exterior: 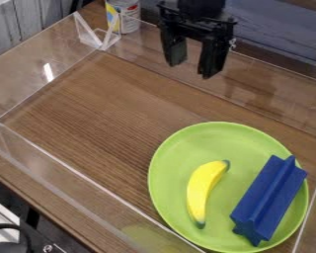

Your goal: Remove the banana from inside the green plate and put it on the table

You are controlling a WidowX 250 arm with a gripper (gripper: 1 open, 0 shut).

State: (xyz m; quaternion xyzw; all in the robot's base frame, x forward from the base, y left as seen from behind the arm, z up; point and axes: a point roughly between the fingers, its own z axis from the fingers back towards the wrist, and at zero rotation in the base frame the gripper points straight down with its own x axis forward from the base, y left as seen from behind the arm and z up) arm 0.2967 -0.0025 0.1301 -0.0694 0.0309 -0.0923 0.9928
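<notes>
Banana lying flat inside the green plate, near right of the table, tip pointing toward the near edge, just beside a blue block but apart from it. Gripper hanging at the far side, well apart from the plate, pointing down, jaws spread wide, nothing between them. Looks light, stiff, smooth plastic, toy-like; likely a bit slippery on that glossy curve. Best bet: pinching across the thick middle, fingers straddling the short width, away from the block side. Plate smooth lime, round, shallow rim. Tabletop brown wood grain, clear glossy walls around the edges. Block ridged, matte blue.
</notes>
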